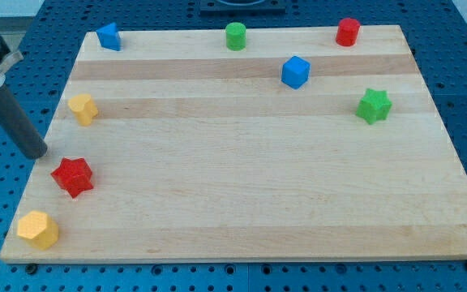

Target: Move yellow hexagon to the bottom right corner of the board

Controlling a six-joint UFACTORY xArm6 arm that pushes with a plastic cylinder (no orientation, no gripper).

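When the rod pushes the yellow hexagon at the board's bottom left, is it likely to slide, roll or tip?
The yellow hexagon looks squat and flat-based, so it probably slides rather than tips or rolls. The wooden board looks smooth, so little drag. An off-centre push may spin it. My tip sits above it, beyond the red star.

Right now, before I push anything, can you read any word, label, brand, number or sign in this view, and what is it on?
None: no readable text anywhere in the camera view.
The wooden board is bare wood.
The yellow hexagon, the red star and the other blocks carry no marks.
My tip, at the board's left edge above the red star, is plain dark.
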